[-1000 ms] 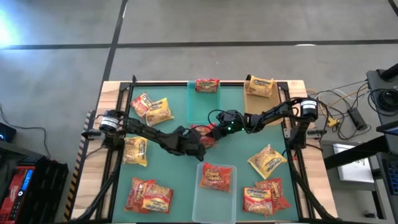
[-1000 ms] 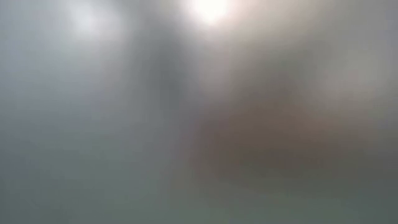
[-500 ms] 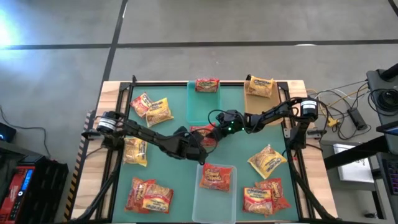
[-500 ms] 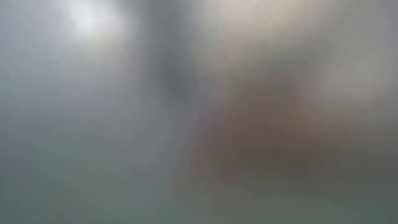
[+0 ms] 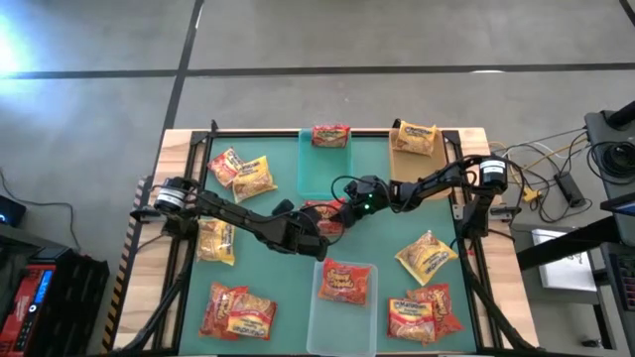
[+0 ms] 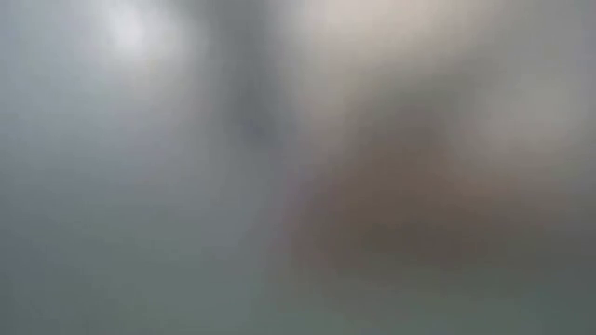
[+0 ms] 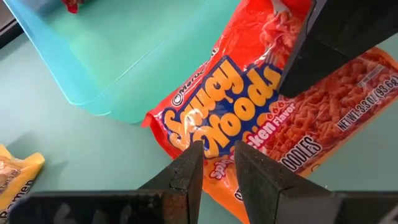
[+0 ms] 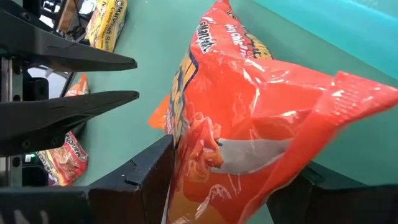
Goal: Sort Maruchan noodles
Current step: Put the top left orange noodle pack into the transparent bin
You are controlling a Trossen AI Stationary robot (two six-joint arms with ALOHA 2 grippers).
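Mid-surface, the right gripper (image 8: 217,180) fingers clamp an orange noodle packet (image 5: 322,212); the left gripper (image 7: 217,163), fingers narrowly parted, rises at seven o'clock. A mistimed handover could tear or drop it short of the teal bin (image 5: 323,167).

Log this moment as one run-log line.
right gripper: shut on orange packet, mid-table | left gripper: nearly shut, near packet's other end, not gripping | teal bin: beside packet

- The high view is evenly bright, with a white glare on the floor (image 5: 20,40).
- The low view is fully blurred.
- Light glints on the orange packet (image 8: 249,124); the wrist views are sharp.
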